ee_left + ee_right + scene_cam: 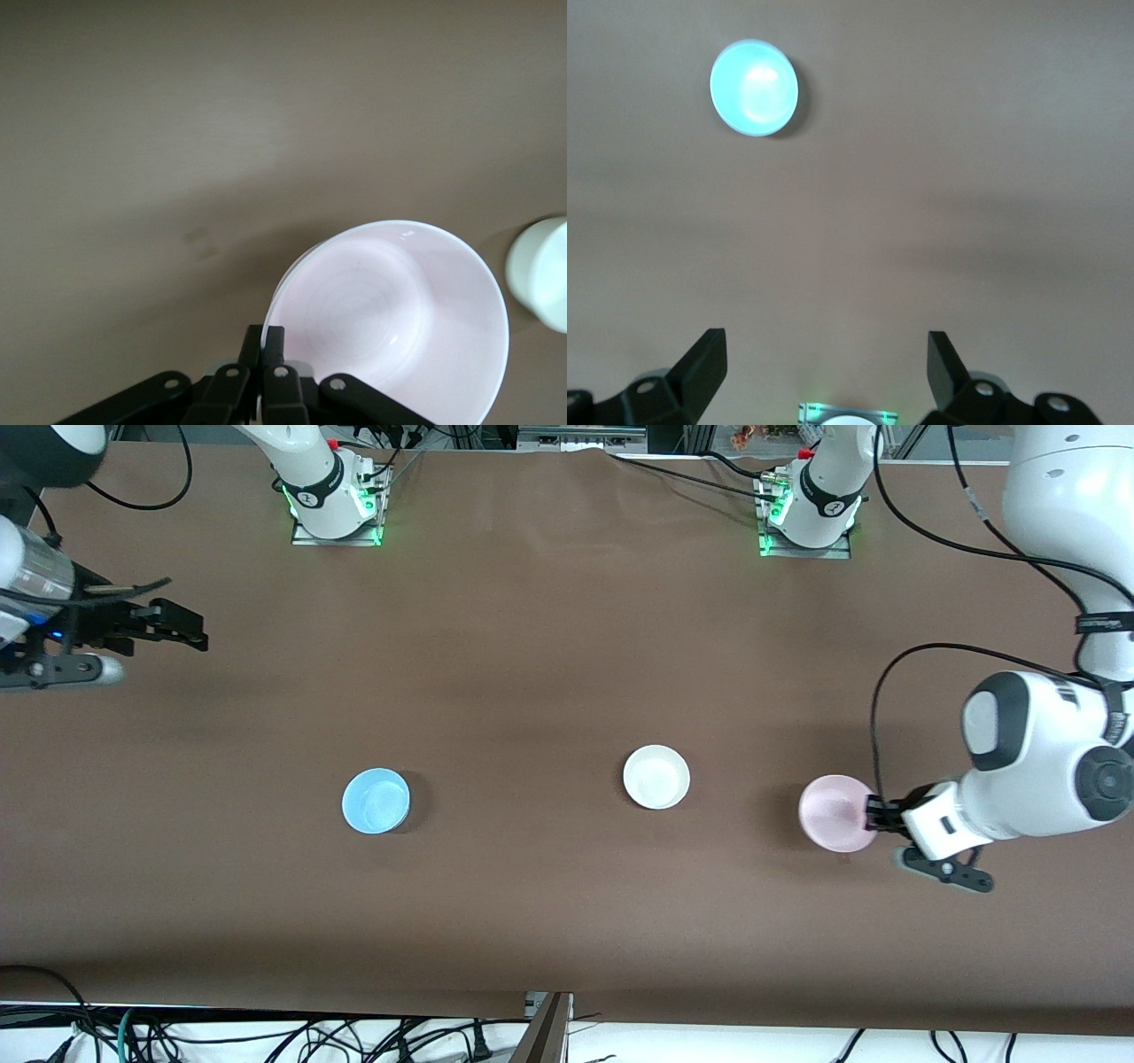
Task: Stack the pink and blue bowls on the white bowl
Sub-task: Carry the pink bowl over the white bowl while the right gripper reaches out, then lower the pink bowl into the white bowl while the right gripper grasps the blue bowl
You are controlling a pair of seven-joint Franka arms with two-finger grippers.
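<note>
The left end effector (877, 813), at the frame's lower right, pinches the pink bowl's (836, 812) rim; the white bowl (656, 777) sits toward centre frame, the blue bowl (376, 801) past it. The right end effector (182, 627) waits spread, upper left, over the counter (549, 646).

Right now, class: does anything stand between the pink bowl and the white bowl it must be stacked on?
Nothing visible does. The left gripper is shut on the pink bowl rim; only bare table separates it from the white bowl.
</note>
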